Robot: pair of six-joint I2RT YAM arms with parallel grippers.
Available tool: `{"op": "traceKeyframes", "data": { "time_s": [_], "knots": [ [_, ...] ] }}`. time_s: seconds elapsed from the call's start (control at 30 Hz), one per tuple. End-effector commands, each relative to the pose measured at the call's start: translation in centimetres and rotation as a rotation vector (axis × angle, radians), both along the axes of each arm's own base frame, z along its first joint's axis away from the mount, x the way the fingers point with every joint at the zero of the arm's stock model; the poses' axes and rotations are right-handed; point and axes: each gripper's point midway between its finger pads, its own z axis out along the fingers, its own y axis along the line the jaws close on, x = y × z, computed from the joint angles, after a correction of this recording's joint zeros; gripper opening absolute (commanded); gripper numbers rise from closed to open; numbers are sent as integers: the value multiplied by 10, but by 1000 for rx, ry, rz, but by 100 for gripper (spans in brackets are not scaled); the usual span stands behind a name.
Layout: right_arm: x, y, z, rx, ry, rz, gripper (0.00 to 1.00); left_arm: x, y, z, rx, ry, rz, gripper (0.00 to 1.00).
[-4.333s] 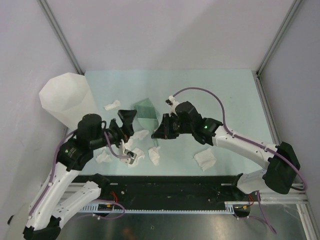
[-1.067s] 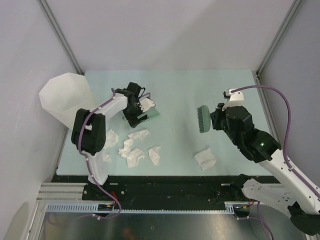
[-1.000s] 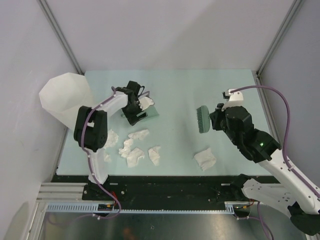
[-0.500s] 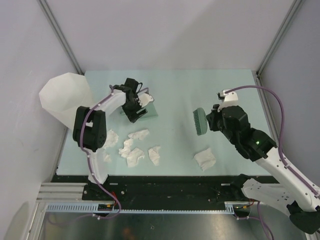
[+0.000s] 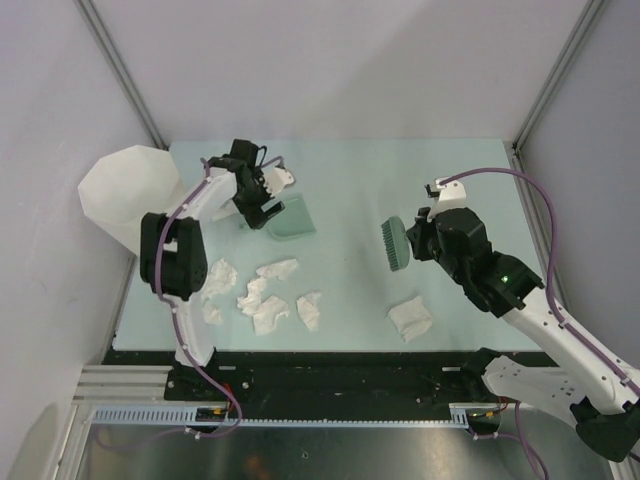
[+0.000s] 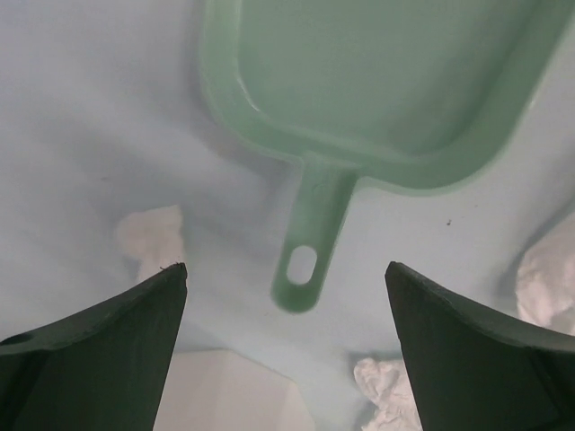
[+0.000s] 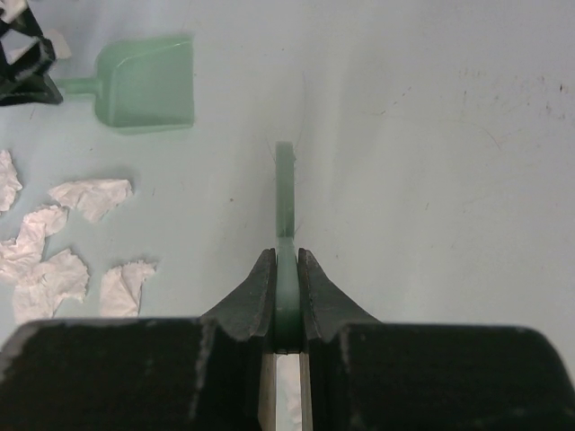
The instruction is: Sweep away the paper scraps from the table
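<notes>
The pale green table [image 5: 440, 180] fills the work area. A tall white bin [image 5: 125, 195] stands at its far left corner. The left arm [image 5: 172, 262] reaches up along the left side, and the right arm [image 5: 530, 310] comes in from the near right.

The green dustpan [image 5: 292, 220] lies flat on the table, right of the bin, with its handle pointing towards the left claw [image 5: 252, 192]. In the left wrist view the dustpan [image 6: 377, 81] has nothing in its tray. The left claw [image 6: 287, 346] is spread wide and holds nothing. Its two dark fingers [image 6: 99, 332] sit either side of the handle's end without touching it.

The right claw [image 5: 418, 240] hangs over the middle right of the table, closed tight on a green brush [image 5: 391, 244]. From the right wrist the brush [image 7: 285, 193] shows edge-on, pinched between the fingers of the right claw [image 7: 286, 269].

Most of the paper scraps [image 5: 265, 300] lie in a loose cluster on the near left of the table, on the near side of the dustpan and well apart from it. One more scrap [image 5: 410, 318] lies alone on the near right, below the brush. A small white bit [image 5: 283, 177] just beyond the left claw may be another scrap, but it is too small to be sure.
</notes>
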Motion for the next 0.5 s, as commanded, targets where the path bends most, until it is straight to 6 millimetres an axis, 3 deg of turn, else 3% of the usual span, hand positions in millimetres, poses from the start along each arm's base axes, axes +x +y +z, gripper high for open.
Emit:
{"op": "traceKeyframes", "data": {
  "time_s": [0.0,0.1,0.23,0.33,0.37,0.43,0.47],
  "knots": [
    [2,0,12,27,-39,-4,0,-7,9,-24,36,81,-33,96],
    [1,-2,13,26,-39,-9,0,-15,6,-37,21,121,-55,96],
    [2,-2,14,32,-43,-9,0,-7,9,-53,45,146,-9,93],
    [1,1,15,42,-42,-3,0,-4,9,-57,40,158,6,72],
    [1,1,15,45,-42,-1,0,-5,8,-58,38,162,0,61],
    [0,0,16,48,-44,-3,0,-13,8,-59,36,174,-21,51],
    [-1,-1,16,46,-43,-4,0,-16,9,-59,43,177,-28,37]
  ]
}}
